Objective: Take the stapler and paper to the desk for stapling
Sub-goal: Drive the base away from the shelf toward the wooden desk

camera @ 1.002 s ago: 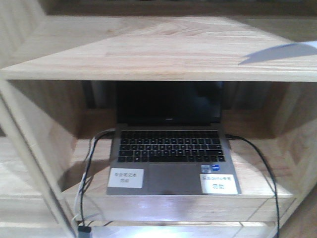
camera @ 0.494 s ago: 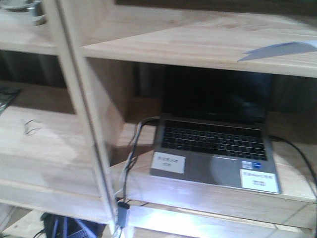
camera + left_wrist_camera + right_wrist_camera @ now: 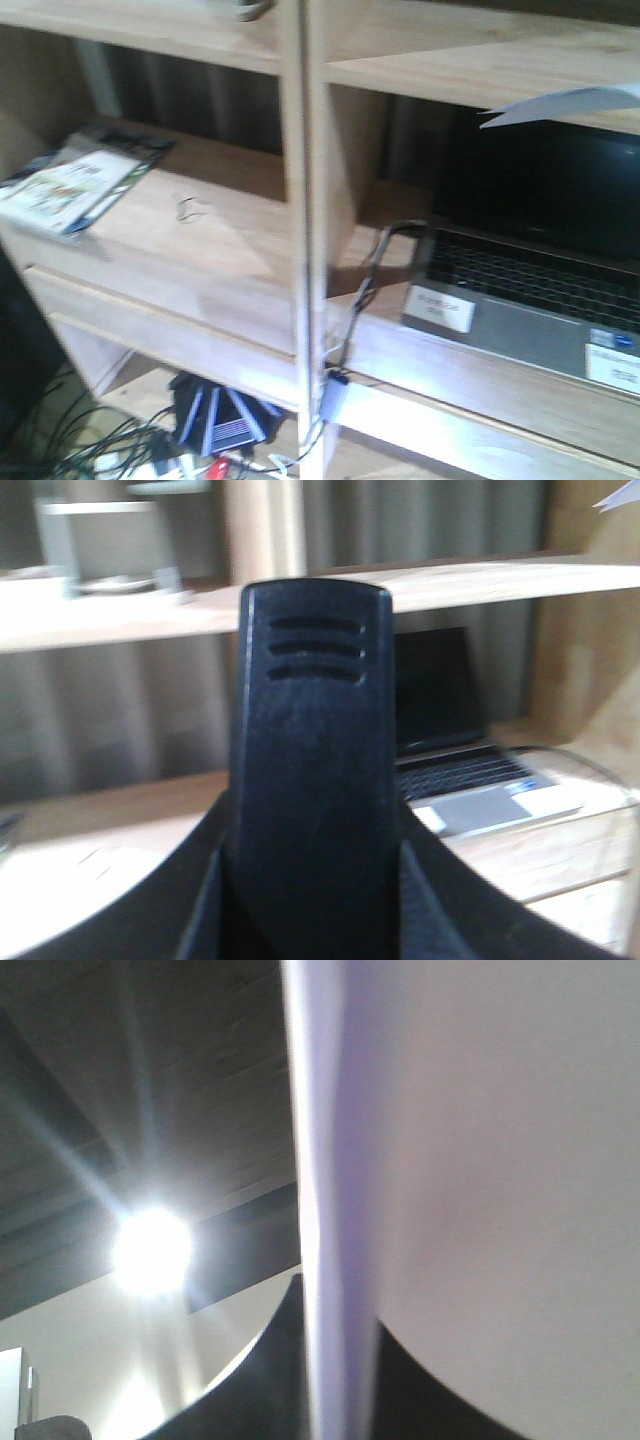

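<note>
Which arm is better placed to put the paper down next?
Right, most likely. The paper fills its wrist view, running down between the right fingers; the left fingers hold what looks like the stapler.

paper (image 3: 480, 1160): white, blank, edge-on | stapler (image 3: 310, 760): black, upright, slotted end up

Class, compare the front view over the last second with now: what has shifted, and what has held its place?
The camera swung left: the laptop slid from frame centre to the right edge, the shelf upright crossed to the middle, and magazines at left came into view. The paper corner kept its place at upper right, travelling with the robot. Nothing on the shelves shifted.
</note>
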Robot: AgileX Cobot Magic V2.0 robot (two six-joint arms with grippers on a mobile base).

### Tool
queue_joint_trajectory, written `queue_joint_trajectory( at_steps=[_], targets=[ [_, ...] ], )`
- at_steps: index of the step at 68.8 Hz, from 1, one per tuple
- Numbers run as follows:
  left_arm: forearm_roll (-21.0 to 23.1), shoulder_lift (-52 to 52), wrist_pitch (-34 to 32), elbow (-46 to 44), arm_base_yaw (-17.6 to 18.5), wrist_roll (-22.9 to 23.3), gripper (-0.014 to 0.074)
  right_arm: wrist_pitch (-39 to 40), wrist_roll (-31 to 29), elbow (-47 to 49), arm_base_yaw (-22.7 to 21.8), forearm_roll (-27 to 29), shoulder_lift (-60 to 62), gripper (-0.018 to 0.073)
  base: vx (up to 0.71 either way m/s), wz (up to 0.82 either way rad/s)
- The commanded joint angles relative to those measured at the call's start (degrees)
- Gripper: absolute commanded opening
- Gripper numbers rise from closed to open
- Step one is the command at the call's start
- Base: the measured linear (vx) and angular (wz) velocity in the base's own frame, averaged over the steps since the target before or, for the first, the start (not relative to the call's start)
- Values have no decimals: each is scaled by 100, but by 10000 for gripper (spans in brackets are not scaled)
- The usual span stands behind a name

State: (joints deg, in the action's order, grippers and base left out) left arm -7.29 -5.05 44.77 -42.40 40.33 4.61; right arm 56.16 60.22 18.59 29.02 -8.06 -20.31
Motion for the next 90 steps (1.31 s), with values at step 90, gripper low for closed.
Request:
queue_joint_trajectory(
  at_steps=[90],
  targets=[
    [-16,-105,-656,-142,9,12,-6,188,-40,174,11,-25,-56,-10,-14,58]
  ],
)
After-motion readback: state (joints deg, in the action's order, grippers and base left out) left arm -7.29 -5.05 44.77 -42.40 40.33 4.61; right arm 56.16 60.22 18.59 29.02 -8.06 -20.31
